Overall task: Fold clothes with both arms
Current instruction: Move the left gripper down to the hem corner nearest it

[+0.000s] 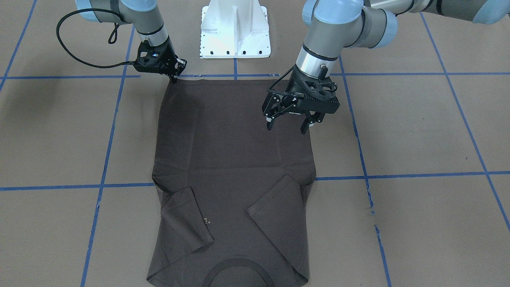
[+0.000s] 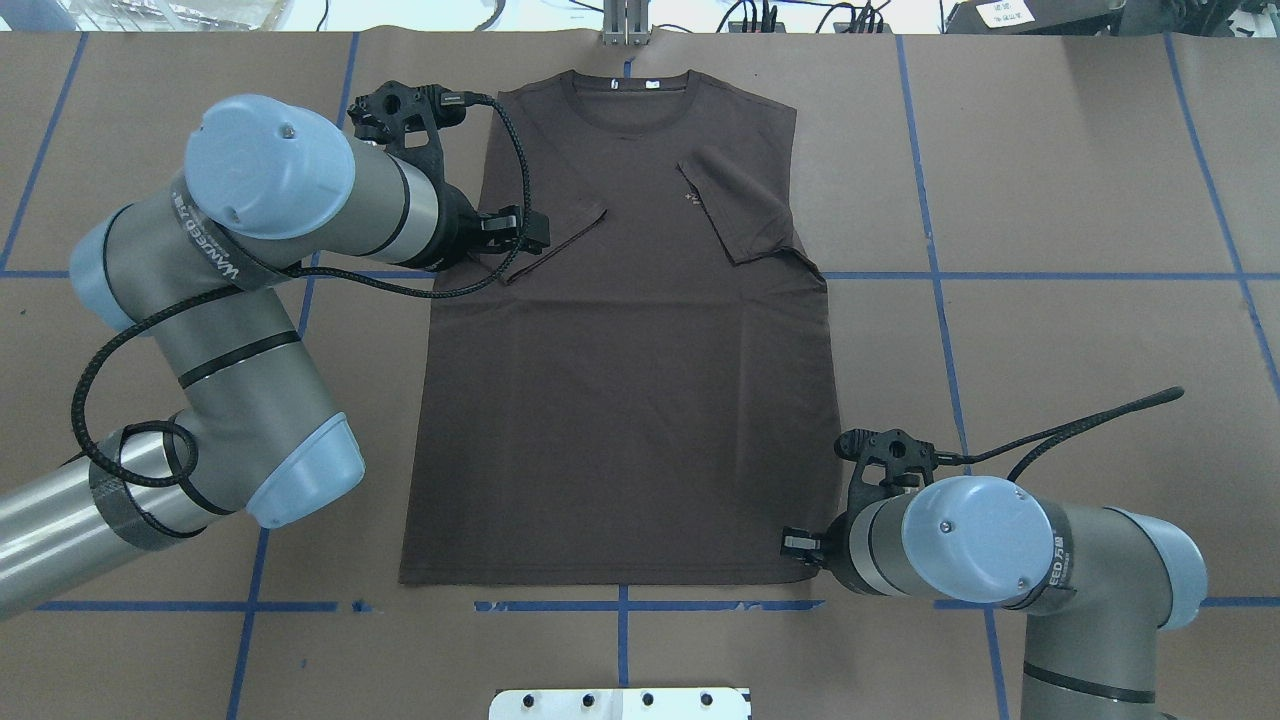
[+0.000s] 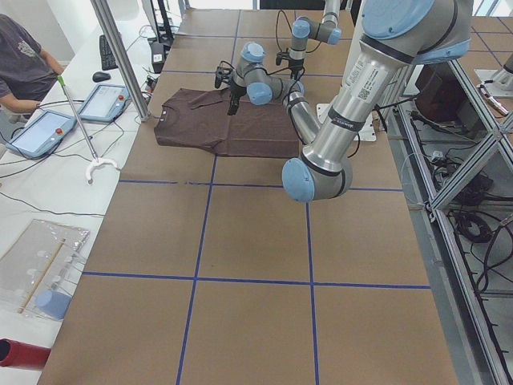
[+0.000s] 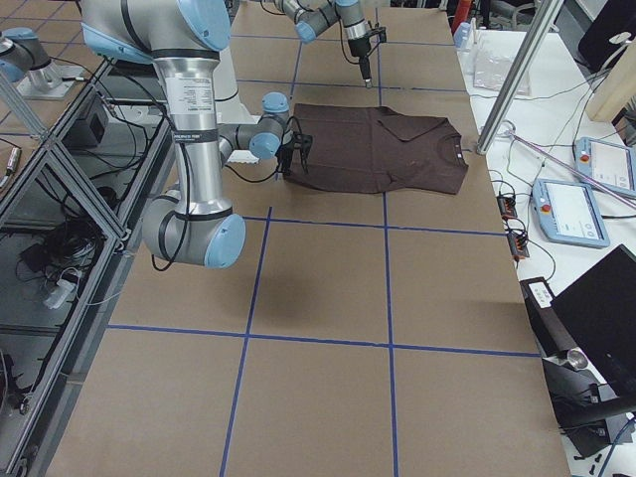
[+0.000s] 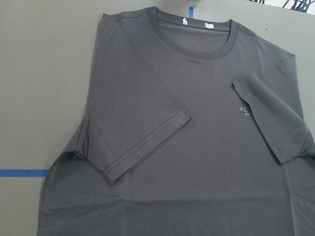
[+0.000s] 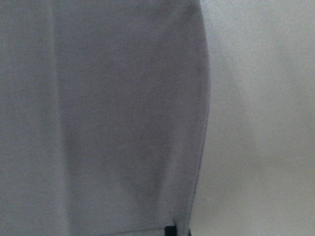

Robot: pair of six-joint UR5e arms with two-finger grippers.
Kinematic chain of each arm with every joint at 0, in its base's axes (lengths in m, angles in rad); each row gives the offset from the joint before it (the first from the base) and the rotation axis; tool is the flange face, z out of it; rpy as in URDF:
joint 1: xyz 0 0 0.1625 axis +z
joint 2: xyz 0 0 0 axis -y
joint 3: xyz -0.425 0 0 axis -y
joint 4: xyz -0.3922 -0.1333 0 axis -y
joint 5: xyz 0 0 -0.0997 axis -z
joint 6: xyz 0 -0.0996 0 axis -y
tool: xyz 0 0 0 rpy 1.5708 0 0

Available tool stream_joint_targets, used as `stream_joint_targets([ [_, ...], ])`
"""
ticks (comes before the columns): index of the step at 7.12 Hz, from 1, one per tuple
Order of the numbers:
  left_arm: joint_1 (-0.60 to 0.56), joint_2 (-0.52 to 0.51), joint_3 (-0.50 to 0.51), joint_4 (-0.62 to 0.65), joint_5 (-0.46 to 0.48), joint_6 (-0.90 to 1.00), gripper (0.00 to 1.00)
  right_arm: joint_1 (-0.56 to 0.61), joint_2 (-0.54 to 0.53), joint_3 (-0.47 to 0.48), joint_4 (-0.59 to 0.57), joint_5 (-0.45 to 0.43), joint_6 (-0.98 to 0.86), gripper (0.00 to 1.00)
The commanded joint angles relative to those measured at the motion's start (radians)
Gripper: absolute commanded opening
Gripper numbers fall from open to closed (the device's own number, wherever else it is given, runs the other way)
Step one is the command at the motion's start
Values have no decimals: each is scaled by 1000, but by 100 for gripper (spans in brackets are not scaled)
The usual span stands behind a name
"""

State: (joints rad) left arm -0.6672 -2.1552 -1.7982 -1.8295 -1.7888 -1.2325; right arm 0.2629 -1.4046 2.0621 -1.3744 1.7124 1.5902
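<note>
Table of flat brown paper, crossed by blue tape lines, carries the dark brown-grey T-shirt. The shirt is thin smooth knit and lies spread front-up at the middle, with its hem near my white pedestal and its neck at the far edge. My left arm reaches over the shirt's left side, while my right arm bends down at the right hem corner. My left gripper hangs above the fabric with its fingers spread, holding nothing. My right gripper tips onto that hem corner, and pinches it. Both sleeves lie folded inward over the chest. The ribbed round collar lies flat. The small pale logo sits at the right sleeve's edge, partly covered.
</note>
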Motion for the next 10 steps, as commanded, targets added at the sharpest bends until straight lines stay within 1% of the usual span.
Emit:
stream_joint_targets([
  [1,46,47,-41,-2,-9,-234,100,27,1,55,0,-3,1,0],
  [3,212,151,-64,-8,21,-480,100,41,3,87,0,-5,2,0],
  [4,291,205,-70,-4,107,-563,100,47,3,87,0,-5,2,0],
  [5,331,254,-85,2,124,-597,100,52,3,92,1,-5,2,0],
  [6,360,315,-123,16,126,-616,100,56,4,90,3,-4,1,0],
  [7,379,360,-186,65,126,-645,100,59,6,93,6,-4,1,0],
  [8,406,371,-219,106,127,-678,100,59,7,98,5,-4,1,0],
  [10,484,364,-204,107,129,-755,100,65,7,107,6,3,1,0],
])
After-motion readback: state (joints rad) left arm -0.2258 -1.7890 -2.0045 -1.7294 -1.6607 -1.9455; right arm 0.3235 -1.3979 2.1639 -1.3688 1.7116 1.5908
